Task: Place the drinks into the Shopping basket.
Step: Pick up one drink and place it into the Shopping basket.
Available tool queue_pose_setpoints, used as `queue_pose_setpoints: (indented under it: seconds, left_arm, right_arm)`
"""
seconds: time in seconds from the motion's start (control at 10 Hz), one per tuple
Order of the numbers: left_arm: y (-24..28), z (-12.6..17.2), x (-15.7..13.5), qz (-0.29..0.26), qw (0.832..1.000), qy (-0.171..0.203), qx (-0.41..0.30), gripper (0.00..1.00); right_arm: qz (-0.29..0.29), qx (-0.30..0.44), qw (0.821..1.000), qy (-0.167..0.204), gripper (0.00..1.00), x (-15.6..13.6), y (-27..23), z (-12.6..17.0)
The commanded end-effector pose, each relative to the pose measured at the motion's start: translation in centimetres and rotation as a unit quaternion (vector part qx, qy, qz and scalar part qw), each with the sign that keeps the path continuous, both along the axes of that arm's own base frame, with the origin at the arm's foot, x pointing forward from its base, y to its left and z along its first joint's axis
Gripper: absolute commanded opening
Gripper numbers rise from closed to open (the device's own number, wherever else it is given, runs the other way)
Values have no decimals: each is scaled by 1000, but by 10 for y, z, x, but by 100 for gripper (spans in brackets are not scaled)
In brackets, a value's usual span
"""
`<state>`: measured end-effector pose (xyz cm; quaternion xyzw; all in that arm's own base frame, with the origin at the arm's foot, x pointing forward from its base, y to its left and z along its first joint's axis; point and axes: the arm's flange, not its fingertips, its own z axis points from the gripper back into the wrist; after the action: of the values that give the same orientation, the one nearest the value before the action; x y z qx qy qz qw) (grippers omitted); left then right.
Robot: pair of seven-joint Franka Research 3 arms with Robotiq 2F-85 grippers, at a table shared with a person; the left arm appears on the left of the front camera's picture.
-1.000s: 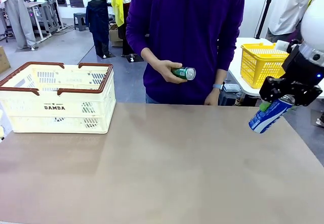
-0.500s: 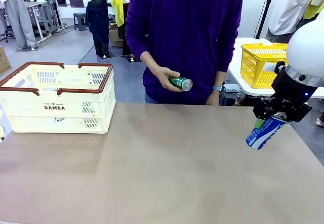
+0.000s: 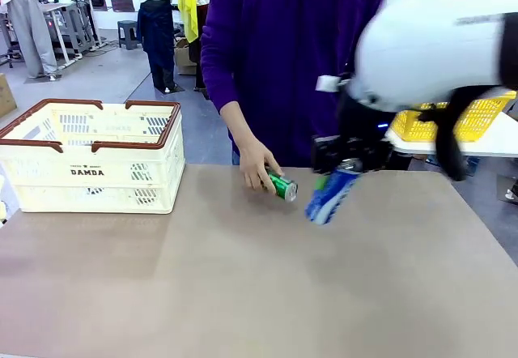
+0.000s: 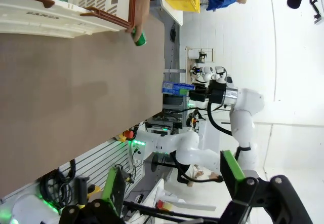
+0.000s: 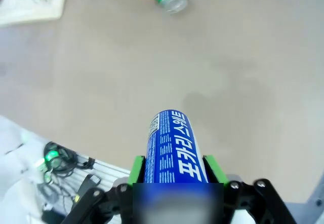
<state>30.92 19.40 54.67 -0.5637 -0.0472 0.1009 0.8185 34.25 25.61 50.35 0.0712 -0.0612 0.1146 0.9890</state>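
You see: right gripper [image 3: 344, 166] clamped on blue can [image 3: 327, 197], mid-frame | left gripper [image 4: 172, 183] jaws apart, empty | person's hand [image 3: 256, 166] holds green can [image 3: 282, 185] just left of it

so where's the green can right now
Front view: the green can is in the person's hand at the far middle of the table, just left of the blue can in the right tool.

The near and middle of the flat brown tabletop [image 3: 243, 285] lie free. The cream-white slotted plastic basket with dark brown rim [image 3: 89, 172] fills the far left corner, open above. Along the far edge, a person's hand [image 3: 257, 168] on a slim green can [image 3: 282, 186] stands just beside the black right gripper [image 3: 348, 162], which is clamped on a tilted slim blue can [image 3: 328, 198].
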Motion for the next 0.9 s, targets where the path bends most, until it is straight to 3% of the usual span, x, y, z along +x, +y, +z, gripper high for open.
queue_pose_setpoints:
  seconds: [0.0, 0.2, 0.3, 0.5, 0.8]
  left_arm:
    - [-1, 3, -1, 3, 1000, 4, -8, 100]
    - [-1, 3, -1, 3, 1000, 4, -8, 100]
    - [-1, 3, -1, 3, 1000, 4, -8, 100]
    - [-1, 3, -1, 3, 1000, 4, -8, 100]
    - [-1, 3, -1, 3, 1000, 4, -8, 100]
  right_arm:
    - [-27, -57, 998, -8, 0, 30, -5, 0]
    - [-92, -44, 995, -13, 0, -5, -134, 27]
    - [-147, -55, 988, 6, 0, -33, -191, 31]
    - [-253, -19, 967, 28, 0, -81, -283, 18]
    - [-301, 40, 952, 37, 0, -104, -323, -12]
